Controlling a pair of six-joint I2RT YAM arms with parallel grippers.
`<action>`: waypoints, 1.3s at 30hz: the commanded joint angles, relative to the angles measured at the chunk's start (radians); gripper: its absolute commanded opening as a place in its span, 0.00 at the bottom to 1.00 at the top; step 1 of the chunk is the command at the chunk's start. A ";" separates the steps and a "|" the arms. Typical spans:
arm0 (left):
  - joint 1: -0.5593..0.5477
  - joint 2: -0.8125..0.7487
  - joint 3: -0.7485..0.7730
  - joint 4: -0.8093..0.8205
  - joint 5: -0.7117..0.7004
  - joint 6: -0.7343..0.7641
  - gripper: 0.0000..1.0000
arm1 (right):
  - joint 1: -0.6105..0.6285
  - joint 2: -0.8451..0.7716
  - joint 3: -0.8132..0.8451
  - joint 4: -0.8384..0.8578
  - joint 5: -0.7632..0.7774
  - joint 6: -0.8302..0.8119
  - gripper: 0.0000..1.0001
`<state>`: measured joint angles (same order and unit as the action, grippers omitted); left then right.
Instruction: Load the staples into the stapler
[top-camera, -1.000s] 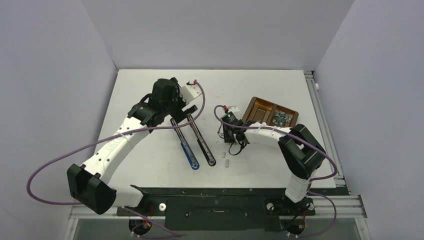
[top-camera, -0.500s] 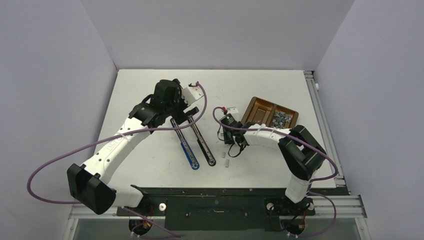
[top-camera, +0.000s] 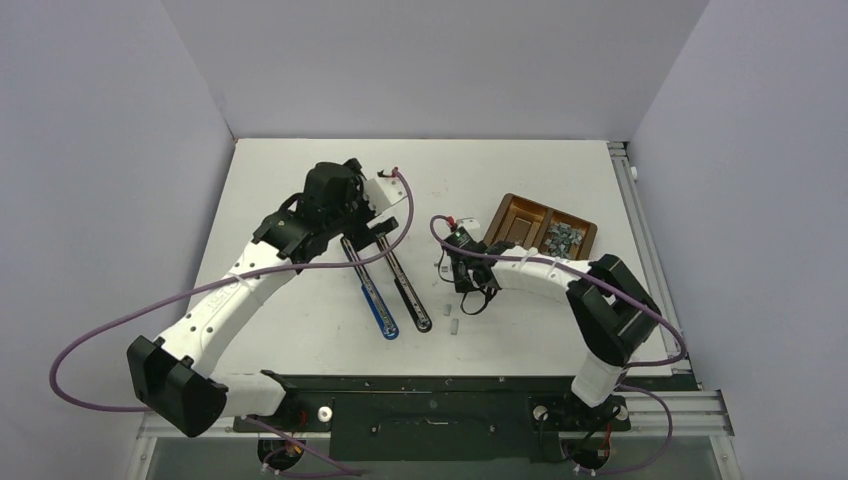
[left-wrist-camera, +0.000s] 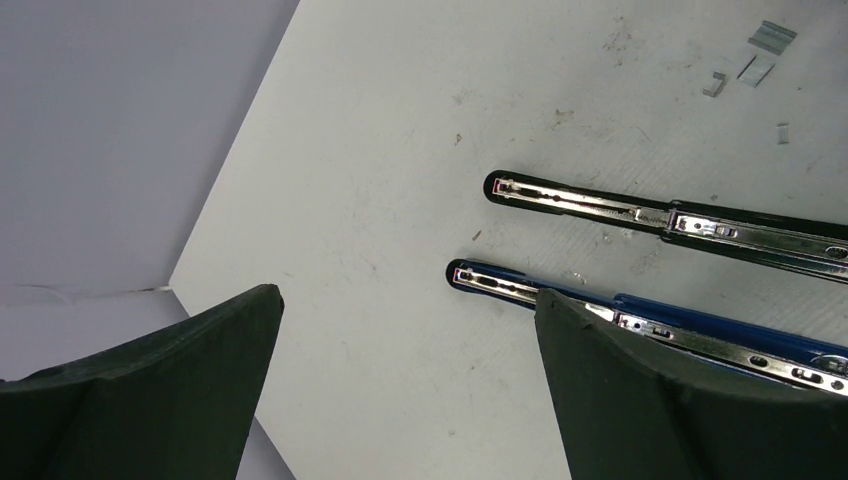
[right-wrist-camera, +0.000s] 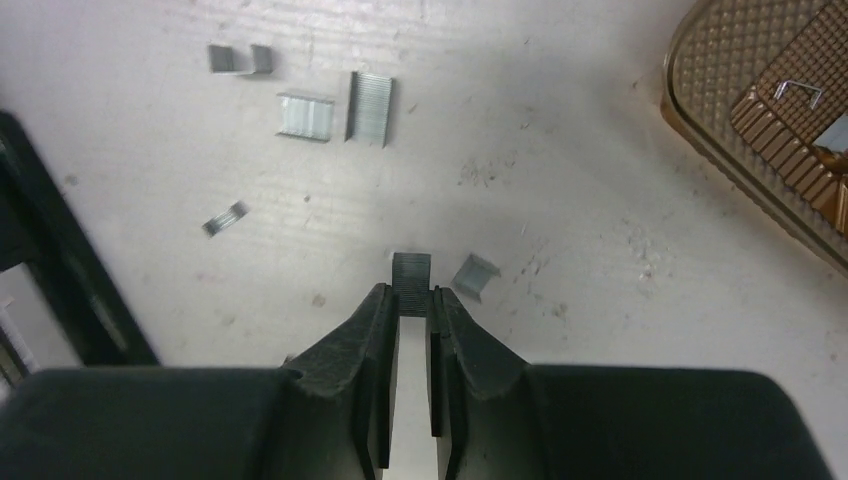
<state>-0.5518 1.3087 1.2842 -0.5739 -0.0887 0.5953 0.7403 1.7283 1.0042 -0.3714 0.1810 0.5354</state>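
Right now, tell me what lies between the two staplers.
Only bare table lies between the black stapler and the blue stapler, scuffed white surface; the left wrist view shows it.

Top cam looked down from behind the bases, whole table (top-camera: 500, 165) framed. Left wrist cam hung close over black stapler (left-wrist-camera: 640, 212), also in top view; right wrist cam closer, facing staples (right-wrist-camera: 368, 108).
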 joint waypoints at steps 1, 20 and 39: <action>-0.014 -0.084 -0.040 0.118 0.062 0.059 0.96 | -0.030 -0.142 0.116 -0.121 -0.101 0.009 0.09; -0.119 -0.417 -0.483 0.693 0.409 0.789 0.96 | -0.287 -0.397 0.201 0.306 -1.170 0.392 0.09; -0.135 -0.417 -0.515 0.858 0.612 0.992 0.92 | -0.228 -0.395 0.083 0.807 -1.267 0.771 0.09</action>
<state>-0.6792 0.8940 0.7570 0.2386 0.4469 1.5215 0.4873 1.3621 1.0950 0.3195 -1.0691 1.2629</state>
